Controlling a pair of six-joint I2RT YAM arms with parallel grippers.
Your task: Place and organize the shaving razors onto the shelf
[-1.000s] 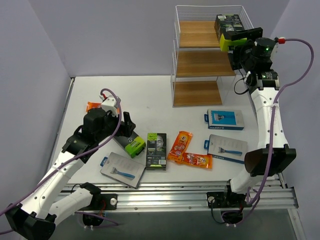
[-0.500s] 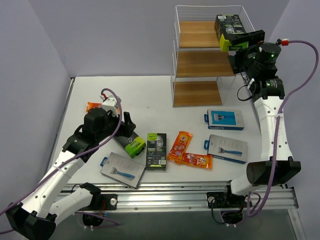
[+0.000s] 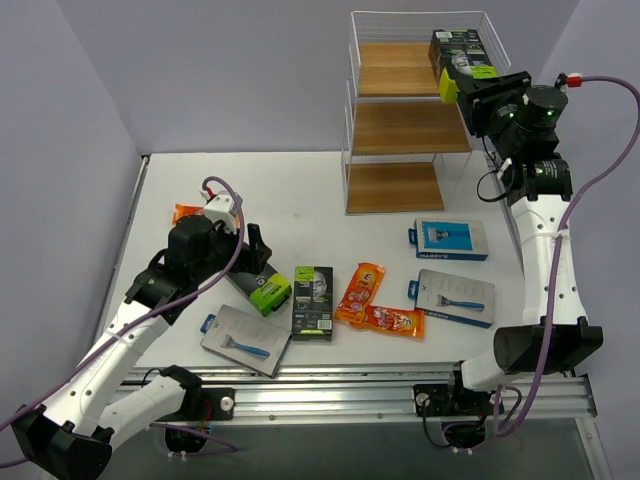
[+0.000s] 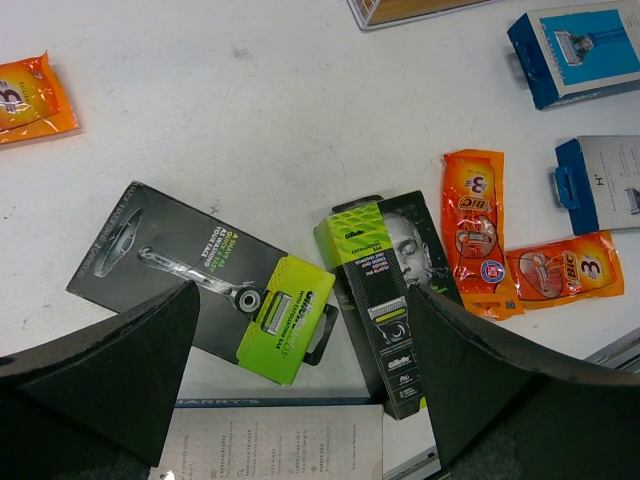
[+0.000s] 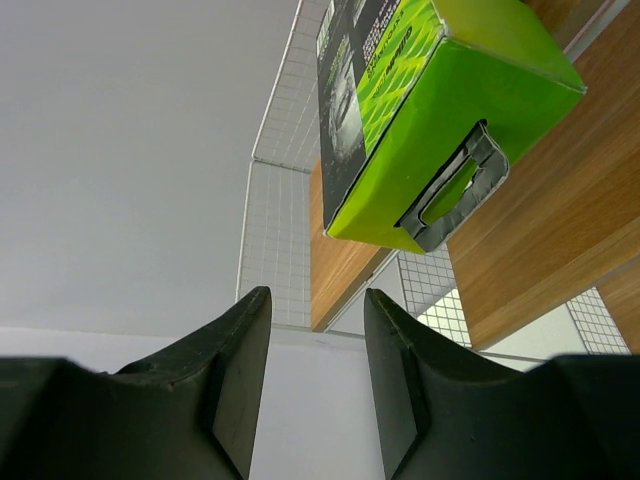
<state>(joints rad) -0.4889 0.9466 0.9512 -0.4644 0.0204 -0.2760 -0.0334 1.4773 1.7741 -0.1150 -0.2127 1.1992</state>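
Lying at the right end of the top board of the wire-framed shelf (image 3: 400, 125) is one black-and-lime-green razor box (image 5: 430, 110), the right end effector (image 5: 316, 295) just beside it, its fingers narrowly parted on nothing. Two more such packs (image 4: 215, 275), three blue razor cards (image 3: 450, 238) and three orange BIC packets (image 4: 478, 225) rest on the white surface (image 3: 300, 190), the left end effector (image 4: 303, 290) spread wide above one pack.

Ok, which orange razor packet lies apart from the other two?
The lone orange packet at the far left, beside the left arm; the orange pair touch each other mid-table.
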